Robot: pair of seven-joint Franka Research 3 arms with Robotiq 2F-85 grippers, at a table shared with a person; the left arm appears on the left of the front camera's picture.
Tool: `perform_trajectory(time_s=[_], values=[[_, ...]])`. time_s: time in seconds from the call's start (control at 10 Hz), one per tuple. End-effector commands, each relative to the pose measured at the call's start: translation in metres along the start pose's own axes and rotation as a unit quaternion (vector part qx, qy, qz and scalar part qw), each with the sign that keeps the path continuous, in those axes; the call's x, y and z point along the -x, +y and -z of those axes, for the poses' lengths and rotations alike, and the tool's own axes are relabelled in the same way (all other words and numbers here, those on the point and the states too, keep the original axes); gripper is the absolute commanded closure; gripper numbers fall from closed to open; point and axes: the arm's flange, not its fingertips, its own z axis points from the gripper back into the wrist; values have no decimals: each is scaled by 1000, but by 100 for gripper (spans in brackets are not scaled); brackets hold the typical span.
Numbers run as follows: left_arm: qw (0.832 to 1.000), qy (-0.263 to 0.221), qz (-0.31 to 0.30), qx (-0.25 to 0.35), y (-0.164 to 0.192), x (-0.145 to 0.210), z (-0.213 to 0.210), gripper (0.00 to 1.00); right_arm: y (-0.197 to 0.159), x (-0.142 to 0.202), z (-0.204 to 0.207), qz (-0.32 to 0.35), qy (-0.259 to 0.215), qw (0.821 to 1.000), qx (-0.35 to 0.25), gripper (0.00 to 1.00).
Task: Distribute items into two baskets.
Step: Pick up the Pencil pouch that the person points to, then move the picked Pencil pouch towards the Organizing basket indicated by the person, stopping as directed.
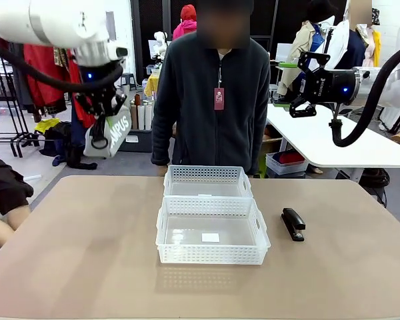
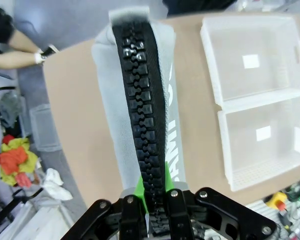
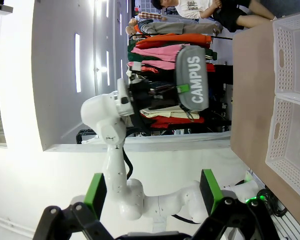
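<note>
Gripping the grey pouch (image 1: pixel 110 137) at its zipper, your left gripper (image 1: pixel 101 120) hung high. Your right gripper (image 1: pixel 300 85) stood open and empty.

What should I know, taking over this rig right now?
Left gripper: shut on the grey pouch, held high at the left.
Right gripper: open, empty, high at the right.
Stapler lies on the table, right of the near basket.
Near basket and far basket are both empty.
Done: pouch lifted.
Left: pouch into one basket, stapler into the other.
</note>
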Motion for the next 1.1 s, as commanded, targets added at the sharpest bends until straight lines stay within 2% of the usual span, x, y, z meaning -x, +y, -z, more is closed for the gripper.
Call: perform_trajectory(time_s=[0.0,0.4,0.6,1.0], values=[[1000,-2,-5,16,5,-18,-32,100,1,1,-1,-2,0,1000,2,0],[999,-32,-28,16,21,-36,-81,100,1,1,-1,-2,0,1000,2,0],[998,-45,-34,16,23,-38,-86,100,1,1,-1,-2,0,1000,2,0],[999,-36,-24,13,21,-33,-82,100,1,1,-1,-2,0,1000,2,0]])
